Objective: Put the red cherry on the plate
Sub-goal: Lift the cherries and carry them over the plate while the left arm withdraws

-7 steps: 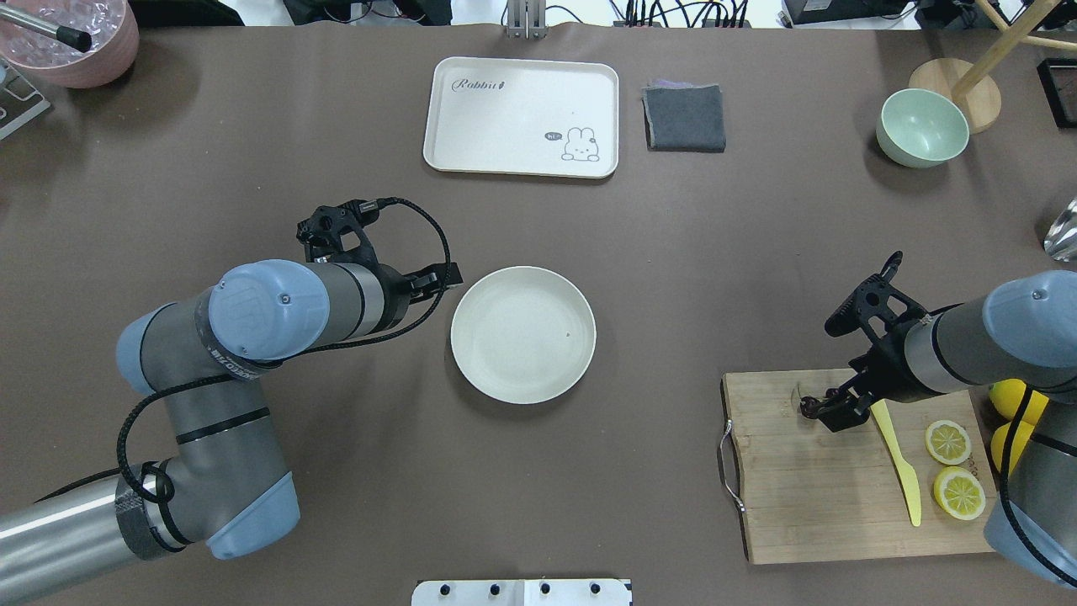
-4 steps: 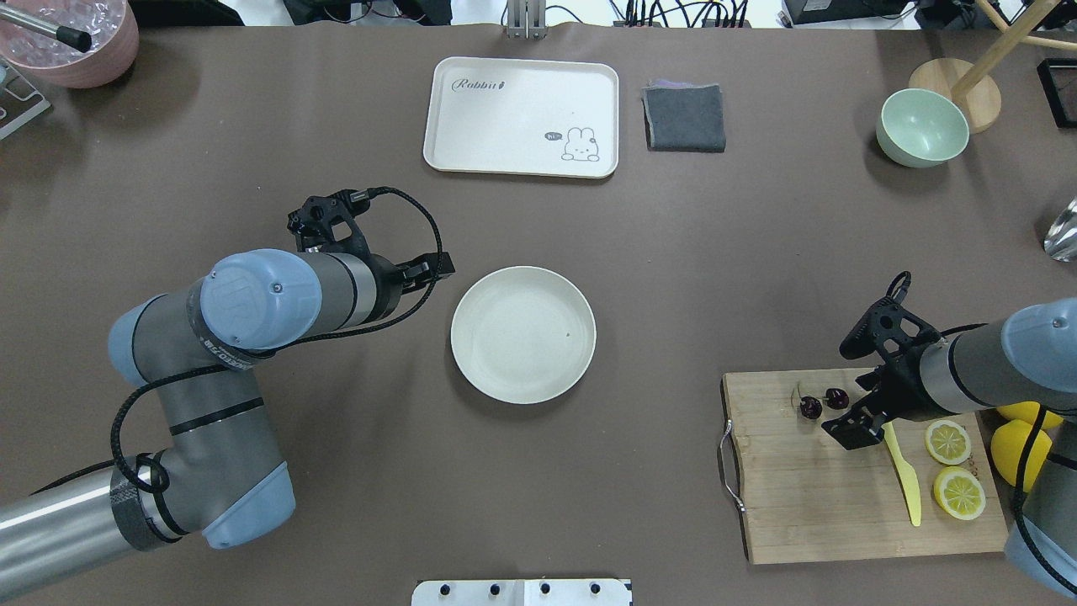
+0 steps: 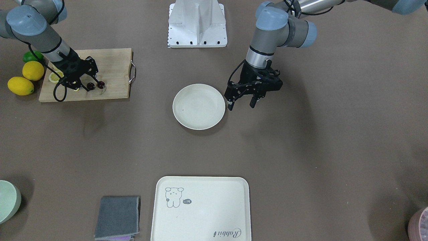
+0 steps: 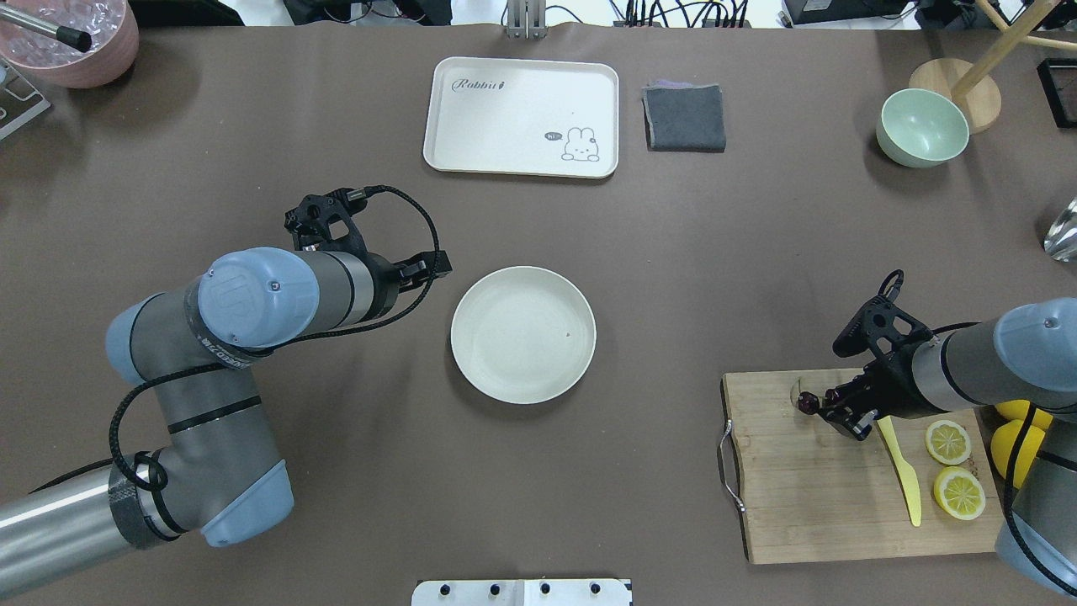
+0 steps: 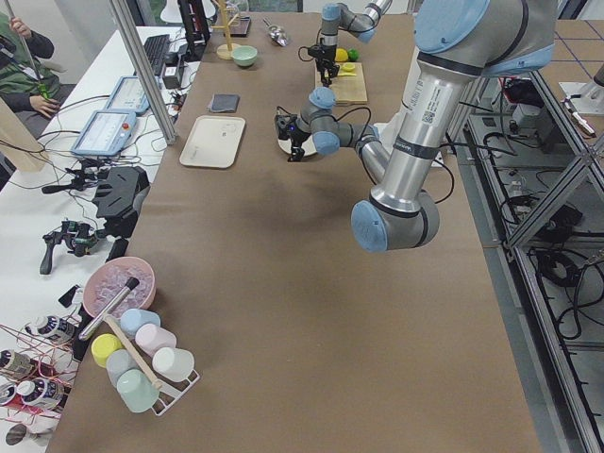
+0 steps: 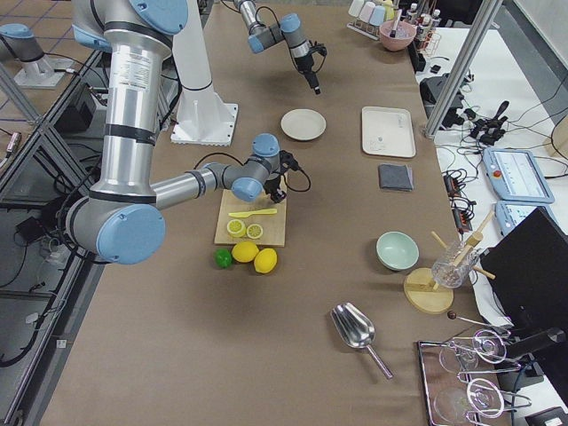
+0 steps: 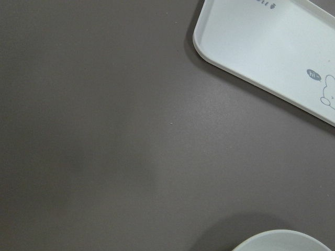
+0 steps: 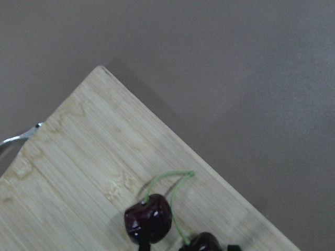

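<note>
Found the red cherry (image 8: pixel 149 218) near right, on the cutting board's (image 4: pixel 808 505) far-left corner, with the right pincer (image 4: pixel 840 411) parted low over it. Judged light, glossy, slippery and easily bruised, thin stems weak: advise a gentle squeeze across one fruit. Farther off, noted the plate (image 4: pixel 522 335) at the middle of the tabletop (image 4: pixel 673 252), left pincer (image 3: pixel 240 105) spread wide just beside it, holding nothing.

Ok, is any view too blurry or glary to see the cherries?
Right wrist view: the red cherry is sharp, with glossy highlights, though the bottom edge crops one fruit. Overhead view: no glare, but the right gripper partly covers it. Front-facing view: soft shadows only, the plate evenly lit.
</note>
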Motion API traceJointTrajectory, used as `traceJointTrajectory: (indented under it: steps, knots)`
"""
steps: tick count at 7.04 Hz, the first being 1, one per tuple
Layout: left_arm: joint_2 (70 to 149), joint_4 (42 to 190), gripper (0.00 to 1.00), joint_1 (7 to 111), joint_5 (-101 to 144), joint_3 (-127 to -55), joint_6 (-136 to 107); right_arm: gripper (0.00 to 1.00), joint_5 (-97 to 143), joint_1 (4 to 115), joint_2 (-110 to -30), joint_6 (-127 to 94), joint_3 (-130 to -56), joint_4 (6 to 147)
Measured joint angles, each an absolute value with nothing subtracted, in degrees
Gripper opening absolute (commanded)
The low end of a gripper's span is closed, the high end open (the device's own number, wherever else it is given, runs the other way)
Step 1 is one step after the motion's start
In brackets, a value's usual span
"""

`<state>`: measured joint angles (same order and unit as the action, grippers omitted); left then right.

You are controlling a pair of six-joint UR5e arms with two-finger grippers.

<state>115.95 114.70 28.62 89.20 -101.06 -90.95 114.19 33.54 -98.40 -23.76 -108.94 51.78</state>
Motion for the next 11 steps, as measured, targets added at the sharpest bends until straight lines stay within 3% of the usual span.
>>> traceJointTrajectory:
  steps: [6, 8, 11]
  knots:
    - [116.00, 113.80, 0.98, 30.71, 90.68, -101.38, -86.43, 0.00, 114.35, 35.59, -94.21, -28.57, -110.81, 53.03]
    - [114.74, 113.43, 0.98, 35.96, 94.86, -102.01, -77.46, 0.00, 113.45, 35.14, -85.19, -36.22, -111.02, 59.96]
    - [105.20, 114.11, 0.98, 45.52, 99.37, -105.28, -59.18, 0.00, 105.86, 29.06, -67.69, -46.37, -109.71, 73.72]
